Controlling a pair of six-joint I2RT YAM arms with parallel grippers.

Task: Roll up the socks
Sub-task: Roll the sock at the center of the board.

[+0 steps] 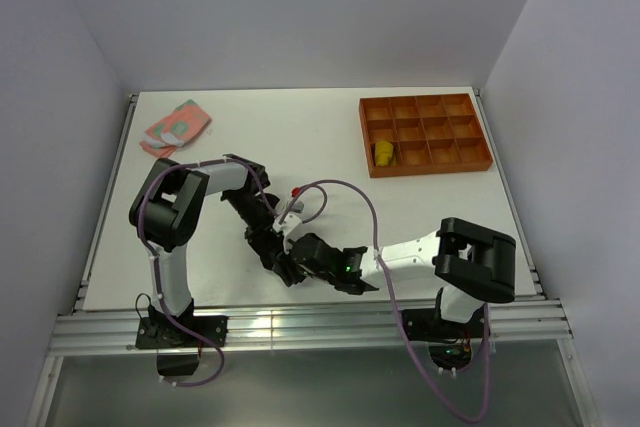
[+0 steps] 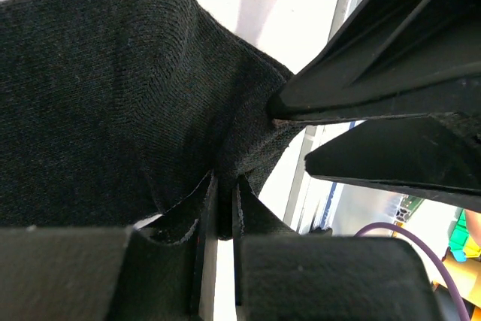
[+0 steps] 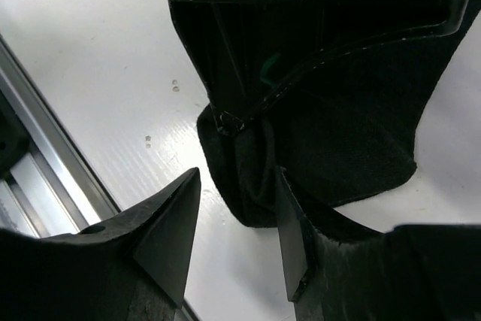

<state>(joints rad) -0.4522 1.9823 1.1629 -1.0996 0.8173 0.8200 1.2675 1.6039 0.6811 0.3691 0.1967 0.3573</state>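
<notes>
The left gripper [image 2: 225,186] pinches a fold of the black sock [image 2: 105,95], which lies on the table [image 1: 300,137] at its near middle; the right gripper [image 3: 237,186] (jaws apart, holding nothing) straddles the sock's free edge just right of that pinch

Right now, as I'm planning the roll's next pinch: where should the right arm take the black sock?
The rounded, bunched corner of the black sock, beside the pinch of the left gripper. Come straight in from where the right gripper stands: that corner bulges between its open jaws.
</notes>
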